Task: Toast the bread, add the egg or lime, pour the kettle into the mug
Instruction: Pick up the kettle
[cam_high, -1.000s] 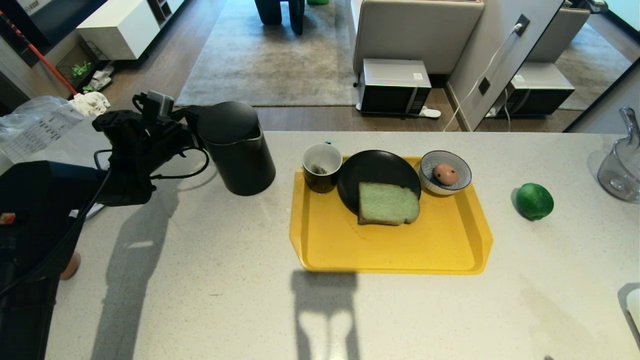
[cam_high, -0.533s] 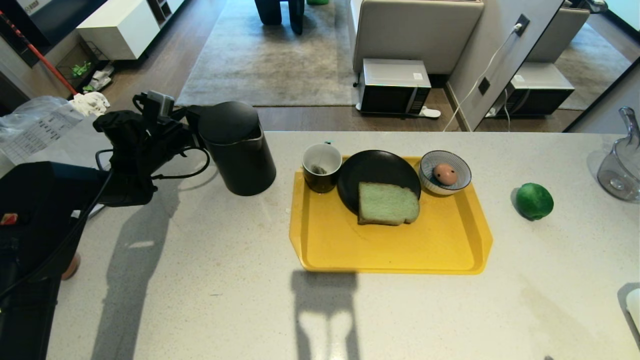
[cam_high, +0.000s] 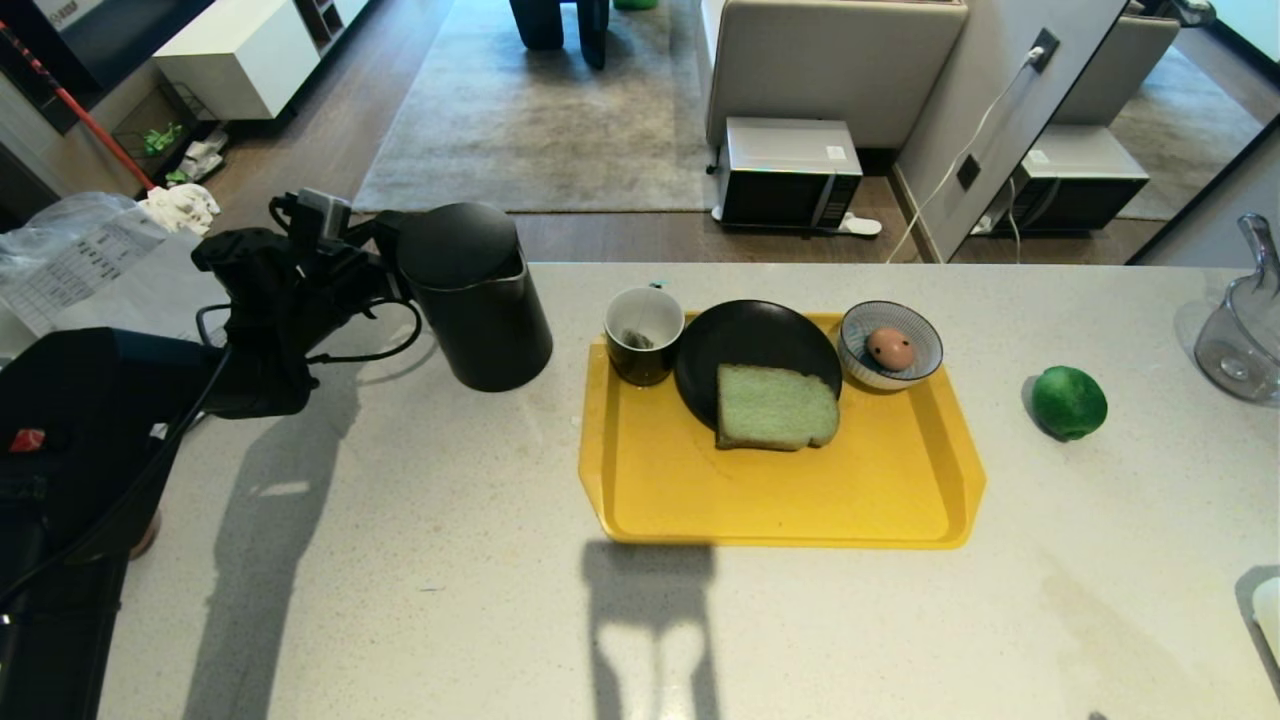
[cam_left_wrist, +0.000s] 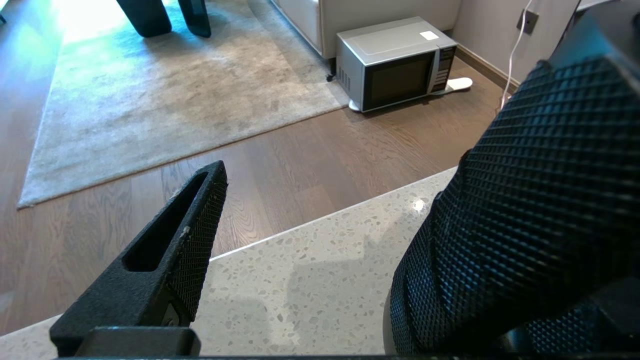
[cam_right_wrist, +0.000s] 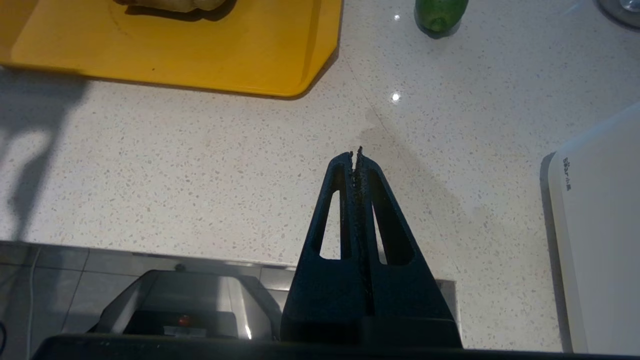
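Black kettle is seen on the counter, left of the yellow tray. Left gripper is positioned at its handle side, jaws spread wide, nothing grasped. Right gripper is parked over bare counter, jaws clenched empty. Mug, bread on the plate, egg in the bowl are on the tray. Lime is well right of it.
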